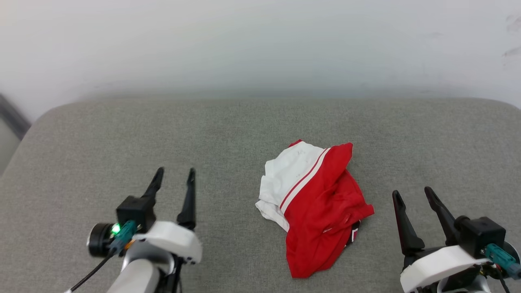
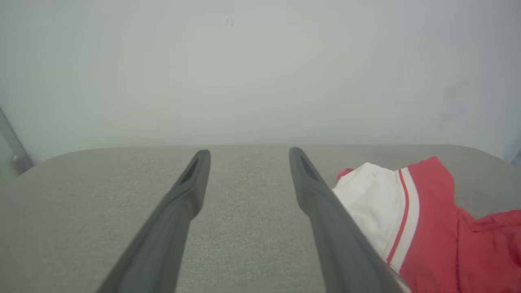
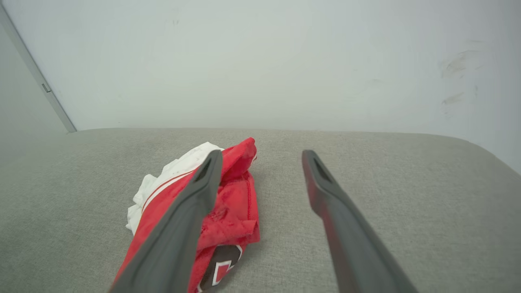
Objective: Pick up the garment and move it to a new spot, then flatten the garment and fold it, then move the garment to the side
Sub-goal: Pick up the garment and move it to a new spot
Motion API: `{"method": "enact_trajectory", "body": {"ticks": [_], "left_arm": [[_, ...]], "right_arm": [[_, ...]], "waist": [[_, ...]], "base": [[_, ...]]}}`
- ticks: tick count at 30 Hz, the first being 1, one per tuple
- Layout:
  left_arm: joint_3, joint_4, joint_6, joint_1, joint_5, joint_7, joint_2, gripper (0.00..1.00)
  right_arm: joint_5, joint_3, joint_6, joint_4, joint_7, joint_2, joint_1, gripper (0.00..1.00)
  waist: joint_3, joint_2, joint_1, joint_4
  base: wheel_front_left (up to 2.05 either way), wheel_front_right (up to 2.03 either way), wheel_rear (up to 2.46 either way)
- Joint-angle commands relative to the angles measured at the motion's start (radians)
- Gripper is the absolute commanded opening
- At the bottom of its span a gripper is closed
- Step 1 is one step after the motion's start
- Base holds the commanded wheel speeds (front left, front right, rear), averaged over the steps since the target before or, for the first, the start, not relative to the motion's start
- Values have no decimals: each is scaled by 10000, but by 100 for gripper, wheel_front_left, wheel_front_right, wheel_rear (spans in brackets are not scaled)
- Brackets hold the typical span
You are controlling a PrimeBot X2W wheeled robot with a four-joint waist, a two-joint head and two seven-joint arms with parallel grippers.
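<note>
The garment [image 1: 315,207] lies crumpled in a heap on the grey cushioned surface [image 1: 244,130], red with a white sleeve and a red stripe uppermost. A bit of black lettering peeks out at its lower right edge [image 3: 222,264]. My left gripper [image 1: 175,174] stands open well to the left of the heap, nothing between its fingers. My right gripper [image 1: 412,193] is open just right of the heap, also empty. In the left wrist view the garment [image 2: 411,211] sits right of the open left gripper [image 2: 248,156]. In the right wrist view the garment [image 3: 232,203] lies partly behind the left finger [image 3: 195,203].
A pale wall [image 1: 260,44] rises behind the grey surface's rounded back edge. A grey strip [image 1: 12,116] runs down the far left. Bare grey fabric spreads to the left and right of the heap.
</note>
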Motion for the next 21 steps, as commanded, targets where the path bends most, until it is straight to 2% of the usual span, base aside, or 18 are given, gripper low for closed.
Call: {"method": "enact_trajectory", "body": {"ticks": [1,8,21], "left_arm": [[59,-67,37,168,-56,-20,65,100],[45,-491,146,942,-130,282,485,100],[-72,-915,249,1091,-149,451,593,100]], "right_arm": [[-67,-18,-3,-48,45,7,163,100],[-129,-138,-3,-268,284,9,548,100],[-87,-96,-3,-460,412,9,700,100]], "waist": [[-94,0,0,3],[-306,0,0,-6],[-298,0,0,-93]], "base": [[0,0,0],[0,0,0],[0,0,0]]}}
